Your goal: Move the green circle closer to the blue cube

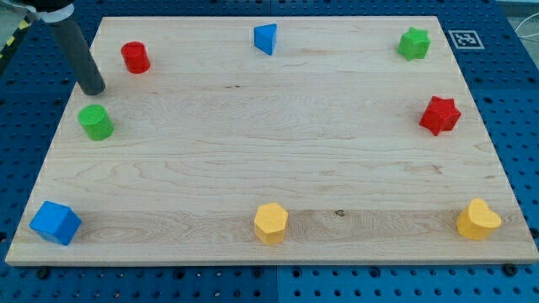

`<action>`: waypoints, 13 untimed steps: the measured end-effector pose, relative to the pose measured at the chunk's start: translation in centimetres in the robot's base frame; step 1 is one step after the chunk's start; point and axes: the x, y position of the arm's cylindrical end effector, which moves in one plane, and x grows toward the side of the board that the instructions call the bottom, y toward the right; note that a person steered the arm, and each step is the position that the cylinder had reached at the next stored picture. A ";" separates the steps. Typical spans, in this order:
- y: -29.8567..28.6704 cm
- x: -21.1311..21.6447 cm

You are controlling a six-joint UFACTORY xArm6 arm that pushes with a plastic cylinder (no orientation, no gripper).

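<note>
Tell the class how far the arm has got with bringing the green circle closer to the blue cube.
Done: little shows. The green circle sits well above the blue cube, with bare board between them. In hand: my tip stands just above the green circle, on the side away from the cube, apparently placed for a downward push; contact is hard to judge. Left: the whole push toward the view's bottom left corner.

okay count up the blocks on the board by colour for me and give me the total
Red: 2, red cylinder and red star
Green: 2, green circle and green star
Blue: 2, blue cube and blue triangle
Yellow: 2, yellow hexagon and yellow heart
Total: 8
</note>
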 end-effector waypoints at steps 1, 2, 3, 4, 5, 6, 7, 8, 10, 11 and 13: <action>0.0 2.0; 0.3 4.6; 0.7 7.2; 1.2 9.9; 1.4 12.7; 1.4 15.5; 1.4 15.0; 1.2 12.7; 1.9 6.4; 4.2 6.2; 4.7 6.6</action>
